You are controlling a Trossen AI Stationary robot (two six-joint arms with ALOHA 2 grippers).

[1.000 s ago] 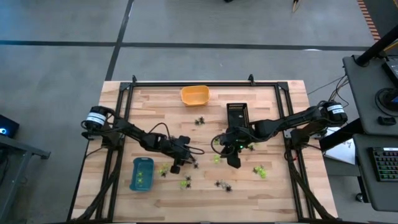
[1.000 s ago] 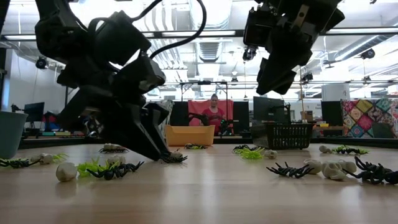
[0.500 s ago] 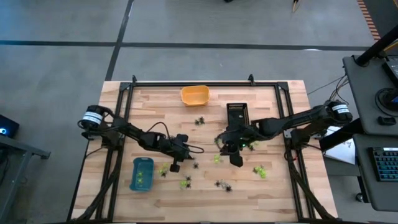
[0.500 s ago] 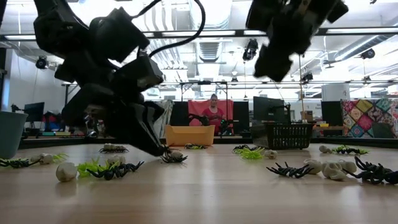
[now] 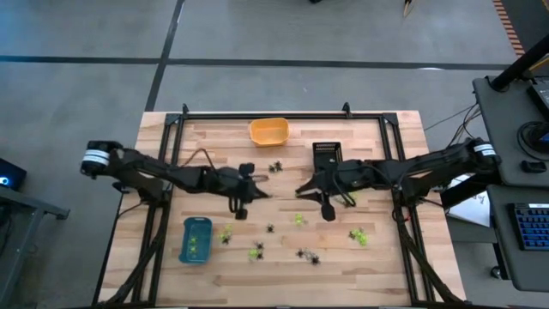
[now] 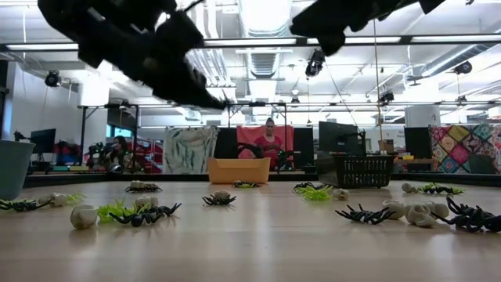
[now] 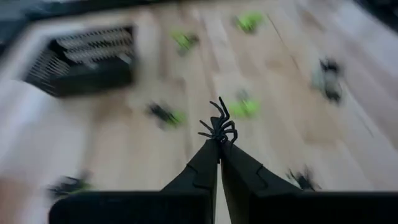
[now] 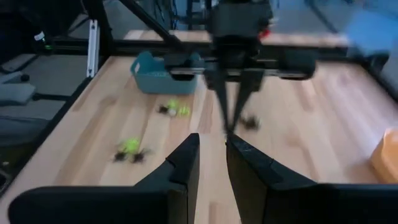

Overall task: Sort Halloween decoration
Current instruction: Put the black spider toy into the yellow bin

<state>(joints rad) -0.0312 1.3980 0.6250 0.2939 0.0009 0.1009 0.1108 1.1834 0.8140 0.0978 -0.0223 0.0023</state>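
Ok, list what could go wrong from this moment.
1. The left gripper pinches the black spider only by a leg at its fingertips, so it may slip off mid-air.
2. The right gripper is raised close across from the left one over the table's middle; the arms could collide.
3. The black tray is narrow, so a release from this height might miss it.

From my station I see a grey floor crossed by dark lines around the wooden bench. A desk with a keyboard stands off its right edge. Beyond the far edge, ceiling strip lights glow, a person sits before a red panel, and a patchwork quilt hangs.
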